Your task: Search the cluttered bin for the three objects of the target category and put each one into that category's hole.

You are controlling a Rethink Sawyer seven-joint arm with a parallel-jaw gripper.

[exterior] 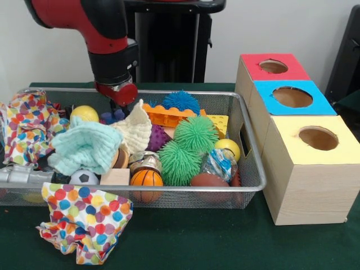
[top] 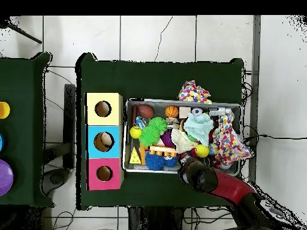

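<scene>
The wire-mesh bin point(exterior: 169, 190) is packed with toys and cloths; it also shows in the overhead view point(top: 159, 102). A tan square-edged toy point(exterior: 120, 158) and a brown-and-cream bun-like one point(exterior: 144, 161) lie near its front, half buried. Squishy green, blue and purple spiky balls show clearly. My gripper point(exterior: 115, 106) is low over the bin's far left part, behind a cream cloth point(exterior: 136, 130); its tips are hidden. In the overhead view the arm point(top: 201, 175) covers it. The red-topped box's hole point(exterior: 273, 66) is at the far right, also seen in the overhead view point(top: 104, 173).
Blue-topped point(exterior: 292, 97) and yellow-topped point(exterior: 318, 138) boxes stand in front of the red one. A polka-dot cloth point(exterior: 84, 222) lies before the bin, another point(exterior: 25, 126) drapes its left end. Mint cloth point(exterior: 84, 146), green spiky balls point(exterior: 194, 135), basketball point(exterior: 146, 179), yellow ball point(exterior: 84, 113) fill the bin.
</scene>
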